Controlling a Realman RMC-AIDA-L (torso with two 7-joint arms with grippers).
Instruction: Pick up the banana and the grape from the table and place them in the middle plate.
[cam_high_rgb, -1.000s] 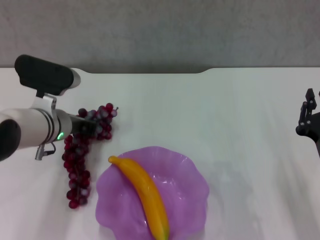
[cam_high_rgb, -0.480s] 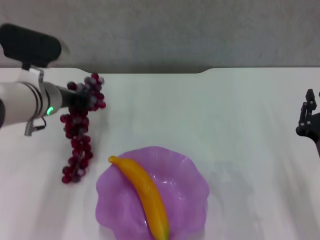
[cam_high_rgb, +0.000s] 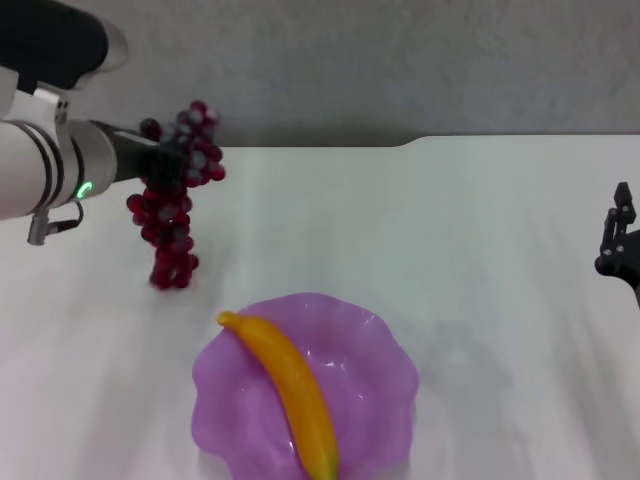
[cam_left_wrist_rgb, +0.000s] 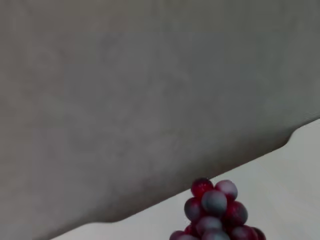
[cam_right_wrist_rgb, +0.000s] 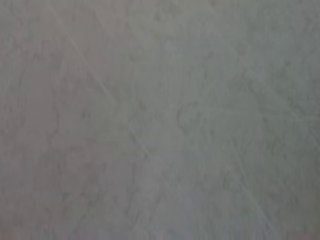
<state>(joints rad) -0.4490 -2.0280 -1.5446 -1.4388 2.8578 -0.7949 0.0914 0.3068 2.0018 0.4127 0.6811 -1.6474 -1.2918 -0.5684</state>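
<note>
Purple plate (cam_high_rgb: 385, 385): banana (cam_high_rgb: 290, 390) lying inside | grapes (cam_high_rgb: 172, 200): hanging in the air over the table (cam_high_rgb: 450, 230), left of plate | left gripper (cam_high_rgb: 165, 160): clenched on grapes | right gripper (cam_high_rgb: 618, 245): parked at right edge, fingers unclear

Banana (cam_high_rgb: 291, 392): curved, yellow-orange, lay diagonally across the middle plate (cam_high_rgb: 375, 372), its thin end over the plate's far-left rim, the other end at the near rim. Plate: translucent purple, wavy scalloped rim, sat on the white table (cam_high_rgb: 480, 250), near edge of view. Grape (cam_high_rgb: 175, 195): long bunch, dark red-purple, some frosty grey, hung upright above the table, left of and beyond the plate, clear of it. Its top cluster (cam_left_wrist_rgb: 215, 212) showed in the left wrist view.
</note>
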